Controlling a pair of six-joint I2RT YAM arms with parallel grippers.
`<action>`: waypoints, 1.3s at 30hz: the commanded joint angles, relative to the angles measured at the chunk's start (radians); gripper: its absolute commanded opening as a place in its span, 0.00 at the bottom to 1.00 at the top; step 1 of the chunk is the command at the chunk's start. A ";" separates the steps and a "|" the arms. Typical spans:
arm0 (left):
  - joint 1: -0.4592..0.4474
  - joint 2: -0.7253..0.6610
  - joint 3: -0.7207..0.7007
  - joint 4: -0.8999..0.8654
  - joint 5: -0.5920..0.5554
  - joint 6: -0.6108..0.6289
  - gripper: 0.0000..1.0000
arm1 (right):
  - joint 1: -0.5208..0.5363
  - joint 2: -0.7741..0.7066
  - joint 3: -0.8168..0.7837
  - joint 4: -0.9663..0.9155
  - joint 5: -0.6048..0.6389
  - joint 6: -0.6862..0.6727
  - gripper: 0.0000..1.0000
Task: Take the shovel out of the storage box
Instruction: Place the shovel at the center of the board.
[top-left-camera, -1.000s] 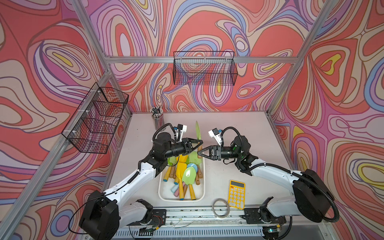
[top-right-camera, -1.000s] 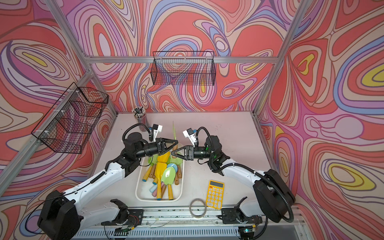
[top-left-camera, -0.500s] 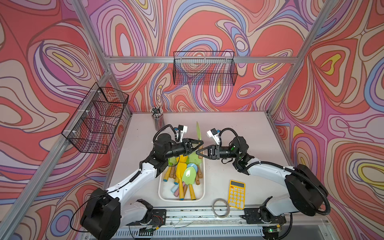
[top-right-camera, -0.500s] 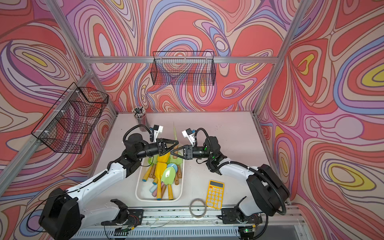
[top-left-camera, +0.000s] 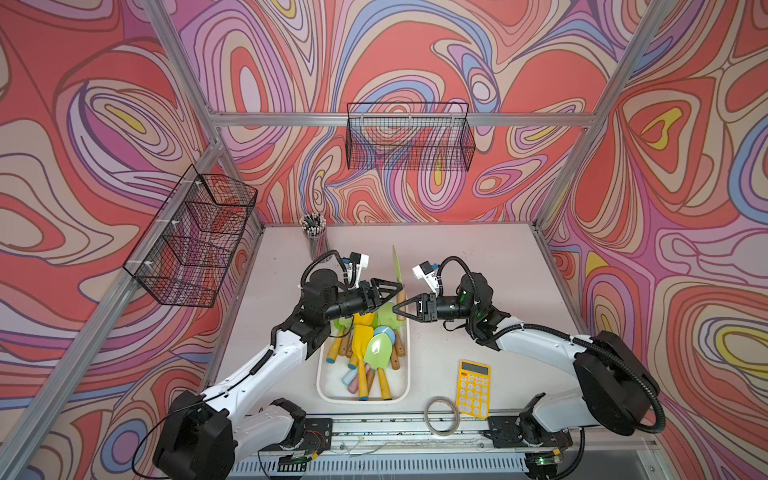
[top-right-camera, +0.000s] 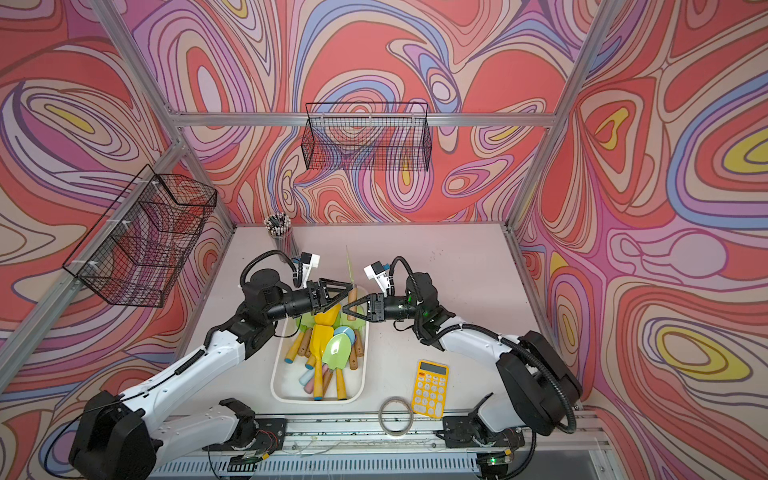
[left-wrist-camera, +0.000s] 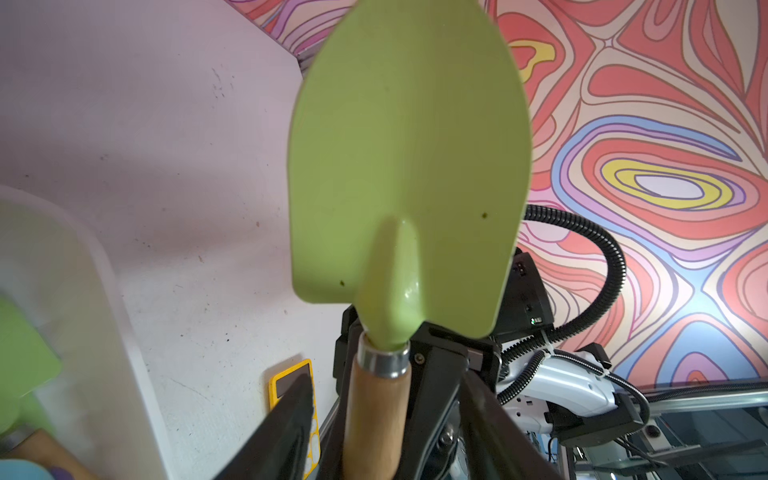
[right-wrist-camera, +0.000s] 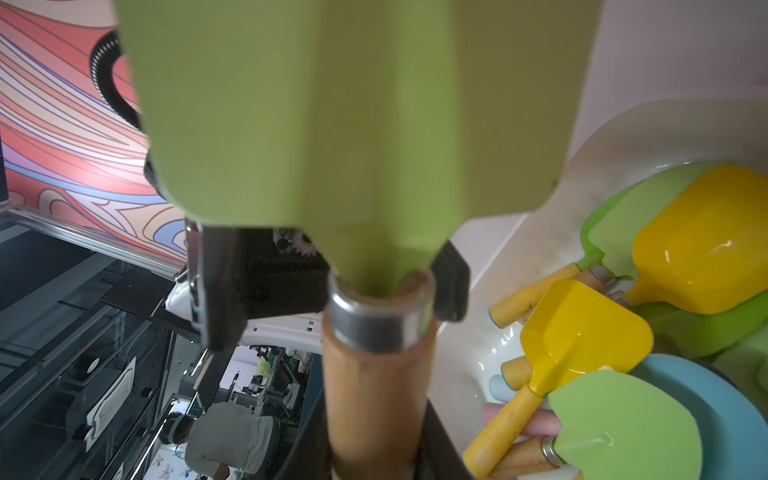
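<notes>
**A:** Well, why are both arms at one shovel (left-wrist-camera: 409, 166)?

**B:** It looks like a pass from arm to arm, I'd judge. The right gripper (top-left-camera: 398, 309) is pinching the wooden handle. The left gripper (top-left-camera: 399, 287), nearer the blade, stands spread, with a finger on either side of the handle and gaps showing (so it carries nothing).

**A:** And where is the shovel?

**B:** In the air, roughly upright with the green blade up. It's between the two grippers, which face each other tip to tip over the far end of the storage box (top-left-camera: 409, 365). The other shovels (top-left-camera: 376, 353) lie heaped inside the box.

**A:** Why hold it by the handle?

**B:** Round wood suits a pinch. The right arm also has bare surface (top-left-camera: 498, 249) on its side, a likely place to set the shovel down.
</notes>
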 joint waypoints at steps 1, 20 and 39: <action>0.039 -0.044 0.031 -0.160 -0.035 0.078 0.68 | 0.000 -0.048 0.053 -0.150 0.070 -0.111 0.11; 0.053 -0.184 0.193 -0.869 -0.469 0.445 0.68 | -0.048 0.289 0.687 -0.950 0.535 -0.487 0.09; 0.053 -0.167 0.111 -0.949 -0.568 0.483 0.65 | -0.064 1.092 1.573 -1.435 0.979 -0.676 0.11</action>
